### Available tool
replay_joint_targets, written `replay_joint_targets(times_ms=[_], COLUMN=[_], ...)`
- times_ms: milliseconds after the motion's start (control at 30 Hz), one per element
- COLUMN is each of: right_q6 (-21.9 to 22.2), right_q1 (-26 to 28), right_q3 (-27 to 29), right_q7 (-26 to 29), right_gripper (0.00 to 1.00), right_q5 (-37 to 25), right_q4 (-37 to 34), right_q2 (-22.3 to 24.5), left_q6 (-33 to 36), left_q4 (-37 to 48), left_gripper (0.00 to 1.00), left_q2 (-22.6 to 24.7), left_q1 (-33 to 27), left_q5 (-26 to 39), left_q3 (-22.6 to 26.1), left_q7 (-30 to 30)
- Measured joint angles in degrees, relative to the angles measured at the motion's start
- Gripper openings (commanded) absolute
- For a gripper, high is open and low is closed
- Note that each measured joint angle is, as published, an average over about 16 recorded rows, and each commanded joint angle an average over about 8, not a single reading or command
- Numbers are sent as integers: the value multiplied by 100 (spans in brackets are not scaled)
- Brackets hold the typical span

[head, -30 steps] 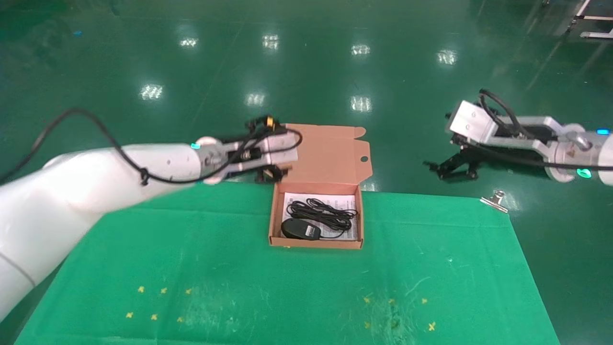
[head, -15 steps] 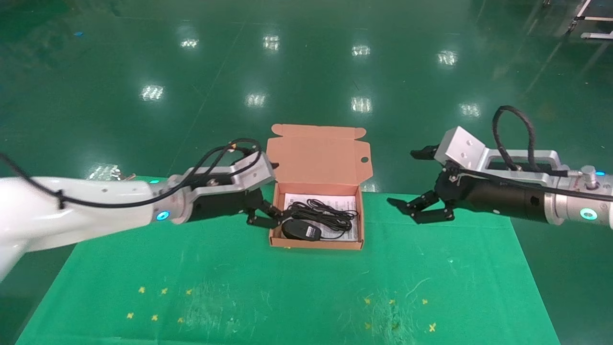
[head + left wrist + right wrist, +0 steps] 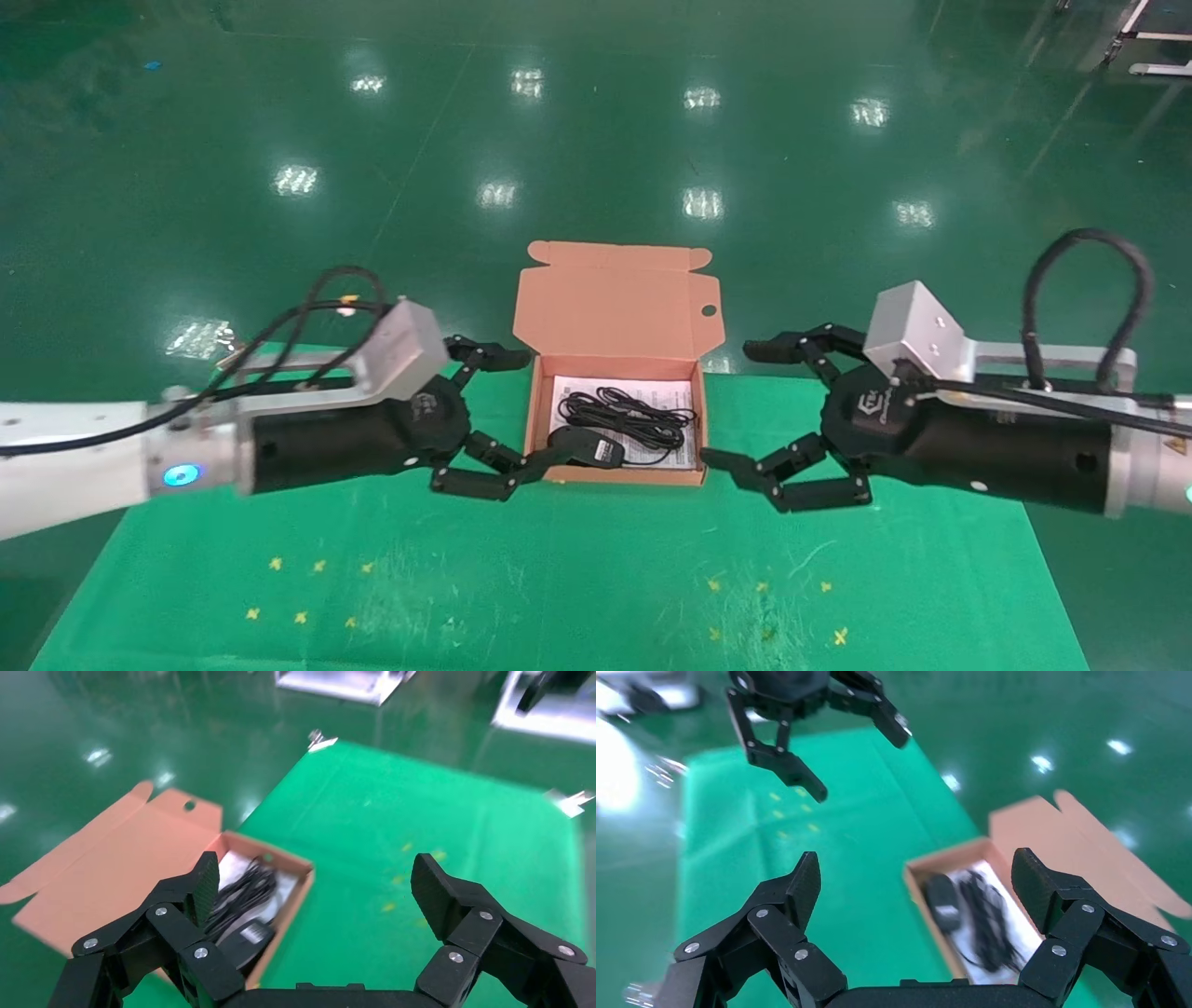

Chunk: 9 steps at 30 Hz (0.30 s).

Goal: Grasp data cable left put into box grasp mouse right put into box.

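Observation:
The box (image 3: 533,410) stands open at the far middle of the green cloth, its holed lid (image 3: 619,303) folded back. Inside on the white sheet (image 3: 683,396) lie the data cable (image 3: 626,417) and, in front of it, the mouse (image 3: 585,447). My left gripper (image 3: 535,405) is open and empty just left of the box. My right gripper (image 3: 728,403) is open and empty just right of it. The left wrist view shows its open gripper (image 3: 318,881), the cable (image 3: 242,892) and the mouse (image 3: 242,941). The right wrist view shows its open gripper (image 3: 917,873), the mouse (image 3: 942,894) and the cable (image 3: 989,917).
The green cloth (image 3: 577,559) covers the table and carries small yellow cross marks (image 3: 317,587) front left and front right (image 3: 773,606). Metal clips (image 3: 322,739) hold the cloth's far corners. Shiny green floor lies beyond the far edge.
Both arms have swung back and up from beyond the table's far edge, ending on either side of the box. The cable and mouse have not moved.

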Motion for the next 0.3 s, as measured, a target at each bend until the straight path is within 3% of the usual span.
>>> replay_joint_targets(times_ms=[300], right_q6=[-396], right_q1=[-320], right_q3=[334], right_q7=[-20], right_gripper=[100], right_q5=[505], right_q4=[176], right_q2=[96], left_q6=[584], left_q4=[-327], left_gripper=[100], left_q2=[-385], left_q1=[318], left_q5=[-557], left_q3=[-479], left_q7=[-88])
